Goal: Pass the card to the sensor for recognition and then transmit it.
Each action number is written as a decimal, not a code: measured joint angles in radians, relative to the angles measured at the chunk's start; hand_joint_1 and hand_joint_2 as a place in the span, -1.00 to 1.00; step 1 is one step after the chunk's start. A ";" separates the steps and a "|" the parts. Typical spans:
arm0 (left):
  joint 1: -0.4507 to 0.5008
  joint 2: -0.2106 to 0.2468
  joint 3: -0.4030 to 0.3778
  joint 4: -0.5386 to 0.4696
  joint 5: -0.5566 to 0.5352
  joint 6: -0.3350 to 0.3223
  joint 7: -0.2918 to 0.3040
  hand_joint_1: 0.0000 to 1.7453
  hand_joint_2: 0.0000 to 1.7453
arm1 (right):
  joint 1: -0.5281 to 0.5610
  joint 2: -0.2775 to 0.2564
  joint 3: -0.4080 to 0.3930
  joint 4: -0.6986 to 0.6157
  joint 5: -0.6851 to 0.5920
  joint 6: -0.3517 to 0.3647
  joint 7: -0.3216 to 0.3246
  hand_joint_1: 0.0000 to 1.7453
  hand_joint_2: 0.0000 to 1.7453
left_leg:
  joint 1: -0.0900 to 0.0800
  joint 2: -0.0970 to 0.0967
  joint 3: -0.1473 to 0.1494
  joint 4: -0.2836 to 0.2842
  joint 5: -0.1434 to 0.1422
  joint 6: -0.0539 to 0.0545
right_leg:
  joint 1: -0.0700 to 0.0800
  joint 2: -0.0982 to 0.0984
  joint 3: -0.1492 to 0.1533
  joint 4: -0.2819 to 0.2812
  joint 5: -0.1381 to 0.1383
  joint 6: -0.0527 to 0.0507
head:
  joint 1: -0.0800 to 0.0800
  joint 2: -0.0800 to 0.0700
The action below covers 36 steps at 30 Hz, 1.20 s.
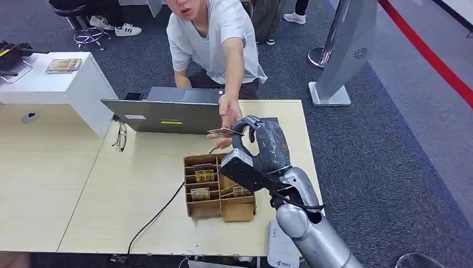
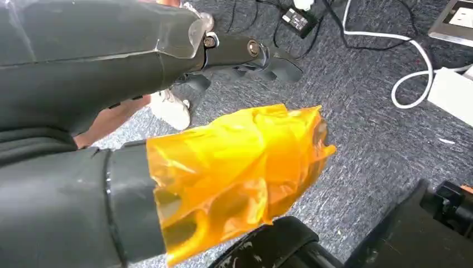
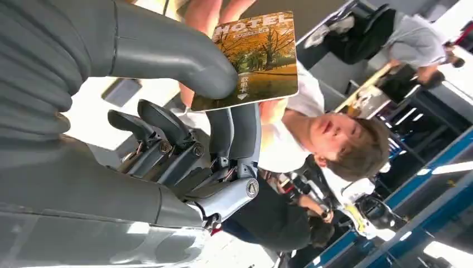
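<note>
My right hand [image 1: 252, 134] is raised over the far side of the table and pinches a hotel card [image 1: 222, 133] between its thumb and fingers. The right wrist view shows the card [image 3: 254, 61] close up, with an autumn tree picture and the word HOTEL, under my thumb [image 3: 184, 56]. A person's hand [image 1: 228, 110] reaches across the table and touches the card's far end. My left hand [image 2: 184, 61] hangs over the carpet, holding nothing, fingers [image 2: 262, 56] loosely extended, its thumb wrapped in orange film [image 2: 240, 162].
A cardboard box [image 1: 237, 211] with compartments of cards sits on the table below my right hand. An open grey laptop [image 1: 167, 114] stands behind it, with a black cable [image 1: 159, 215] trailing to the table's front edge. The person [image 1: 215, 39] leans in from the far side.
</note>
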 joint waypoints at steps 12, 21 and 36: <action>-0.002 -0.001 -0.015 0.002 0.000 -0.001 0.000 -1.00 -1.00 | -0.040 0.003 0.000 0.062 0.104 0.009 0.071 1.00 1.00 | 0.000 0.000 0.000 0.000 0.000 0.000 | 0.000 0.000 0.000 0.000 0.000 0.000 | 0.000 0.000; -0.002 -0.001 -0.016 0.002 0.000 -0.002 0.003 -1.00 -1.00 | -0.052 0.003 -0.002 0.096 0.130 0.028 0.090 -1.00 1.00 | 0.000 0.000 0.000 0.000 0.000 0.000 | 0.000 0.000 0.000 0.000 0.000 0.000 | 0.000 0.000; 0.005 0.001 -0.016 0.002 0.003 0.003 0.019 -1.00 -1.00 | -0.019 0.006 -0.002 0.040 0.062 0.030 0.043 -1.00 -1.00 | 0.000 0.000 0.000 0.000 0.000 0.000 | 0.000 0.000 0.000 0.000 0.000 0.000 | 0.000 0.000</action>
